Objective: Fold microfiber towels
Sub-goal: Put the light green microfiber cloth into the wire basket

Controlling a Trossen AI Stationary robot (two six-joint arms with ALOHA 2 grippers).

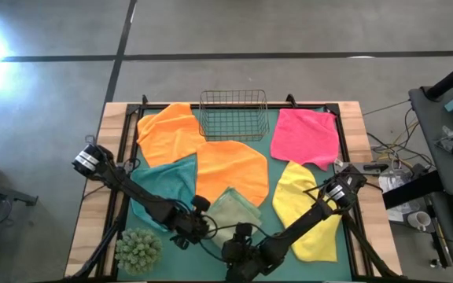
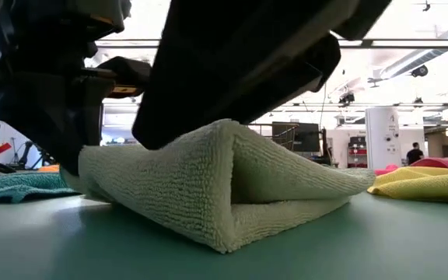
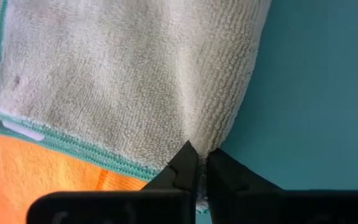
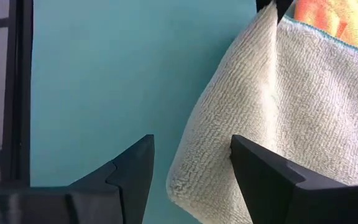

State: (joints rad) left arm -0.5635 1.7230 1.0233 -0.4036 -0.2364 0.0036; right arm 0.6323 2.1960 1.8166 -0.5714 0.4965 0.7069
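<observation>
At nine o'clock on the tabletop (image 1: 89,228) the teal towel (image 1: 167,185) is seen lying flat, with the plant ball (image 1: 138,250) at seven o'clock. Just past it, the left end effector (image 1: 203,228) is pressed together on the edge of the olive towel (image 1: 236,211), right where the cloth bends. That hold looks chosen to lift one folded edge so it can be carried over the rest. At twelve o'clock the basket (image 1: 234,114) is flanked by one orange towel (image 1: 167,130), while a second orange towel (image 1: 230,169) lies at the centre, partly under the olive one.

Moving right, the right end effector (image 1: 242,245) is held spread at six o'clock, its fingers (image 4: 135,168) straddling the olive towel's near corner without being closed on it; it appears to be waiting to take that corner. Further right, the yellow towel (image 1: 309,208) is spread at four o'clock and the pink towel (image 1: 305,134) at two o'clock, both untouched.

From above, the olive towel looks flat; only the low view shows it tented up off the tabletop with a hollow under the fold. The pinch itself is confirmed by both wrist views, and the open gap by the right wrist view.
</observation>
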